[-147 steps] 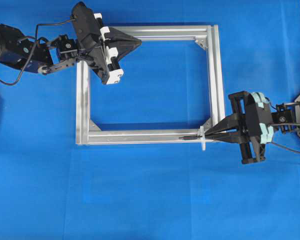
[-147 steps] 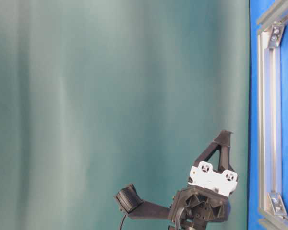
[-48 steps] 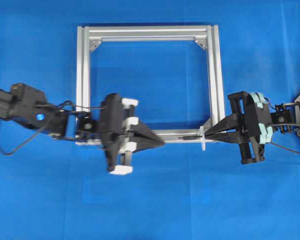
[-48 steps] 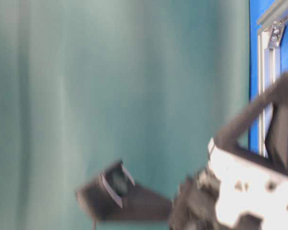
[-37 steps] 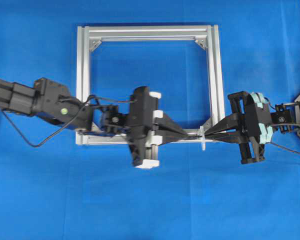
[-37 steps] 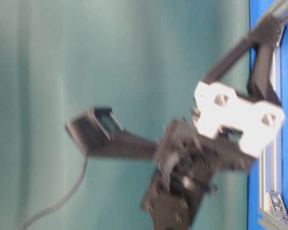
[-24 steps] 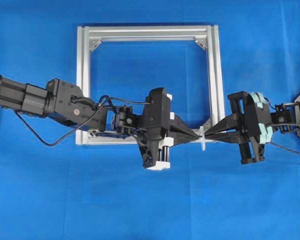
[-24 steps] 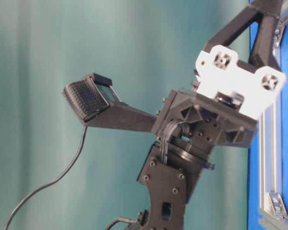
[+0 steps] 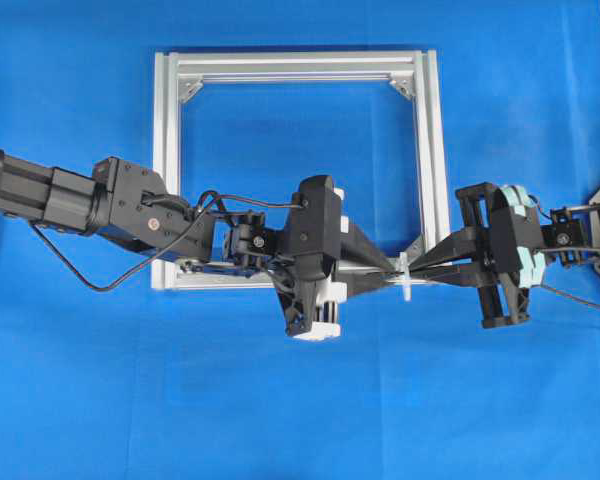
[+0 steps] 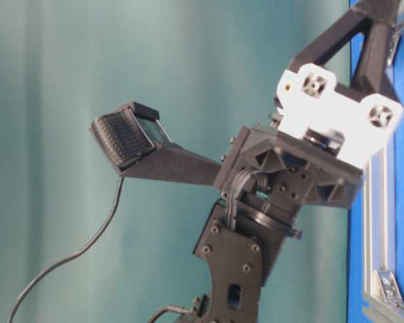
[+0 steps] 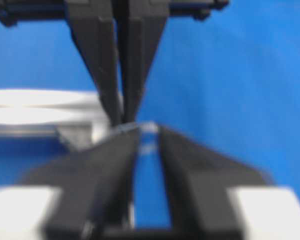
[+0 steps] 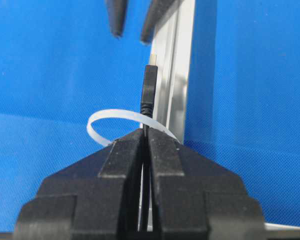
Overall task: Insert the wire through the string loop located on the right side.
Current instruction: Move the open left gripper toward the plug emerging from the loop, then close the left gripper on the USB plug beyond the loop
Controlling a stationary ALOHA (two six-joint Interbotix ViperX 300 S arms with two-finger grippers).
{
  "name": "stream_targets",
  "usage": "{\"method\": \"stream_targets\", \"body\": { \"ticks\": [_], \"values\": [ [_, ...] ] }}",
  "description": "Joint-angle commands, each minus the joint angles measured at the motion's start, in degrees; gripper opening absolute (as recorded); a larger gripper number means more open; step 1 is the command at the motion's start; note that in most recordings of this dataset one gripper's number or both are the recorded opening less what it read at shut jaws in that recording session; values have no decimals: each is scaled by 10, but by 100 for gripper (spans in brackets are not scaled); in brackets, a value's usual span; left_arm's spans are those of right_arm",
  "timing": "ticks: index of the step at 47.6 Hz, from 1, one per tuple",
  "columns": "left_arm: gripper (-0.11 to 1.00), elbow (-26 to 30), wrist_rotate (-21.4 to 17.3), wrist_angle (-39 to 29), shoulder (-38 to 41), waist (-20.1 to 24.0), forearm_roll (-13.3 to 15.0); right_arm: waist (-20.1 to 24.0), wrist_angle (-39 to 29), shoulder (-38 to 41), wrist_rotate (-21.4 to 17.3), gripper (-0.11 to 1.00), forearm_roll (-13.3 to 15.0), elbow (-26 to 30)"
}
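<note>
Frame (image 9: 425,150) on blue worktop (image 9: 300,400); right gripper (image 12: 145,134) jaws pinch wire (image 12: 149,92) poking through loop (image 12: 97,125), left gripper (image 12: 132,31) jaws slightly spread just beyond plug.

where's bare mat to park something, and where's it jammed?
Free: the blue mat in front of the frame, and the mat inside the frame's upper half. Crowded: the frame's near right corner, where the left end effector and right end effector meet at the string loop and wire.
</note>
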State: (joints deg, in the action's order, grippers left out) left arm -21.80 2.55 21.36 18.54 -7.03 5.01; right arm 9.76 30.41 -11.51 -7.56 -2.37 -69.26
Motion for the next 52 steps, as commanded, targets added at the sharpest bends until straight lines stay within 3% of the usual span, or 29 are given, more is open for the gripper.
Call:
{"method": "stream_targets", "body": {
  "ticks": [1, 8, 12, 52],
  "values": [
    [32, 8, 2, 3, -11, -1, -1, -1, 4, -4, 0, -3, 0, 10],
    [77, 8, 4, 3, -11, -2, -1, -1, 4, -4, 1, -3, -1, 10],
    [90, 7, 4, 3, -11, -2, -1, -1, 4, -4, 1, -3, -1, 10],
    [87, 7, 4, 4, 40, -2, -1, -1, 4, -4, 1, -3, 0, 10]
  ]
}}
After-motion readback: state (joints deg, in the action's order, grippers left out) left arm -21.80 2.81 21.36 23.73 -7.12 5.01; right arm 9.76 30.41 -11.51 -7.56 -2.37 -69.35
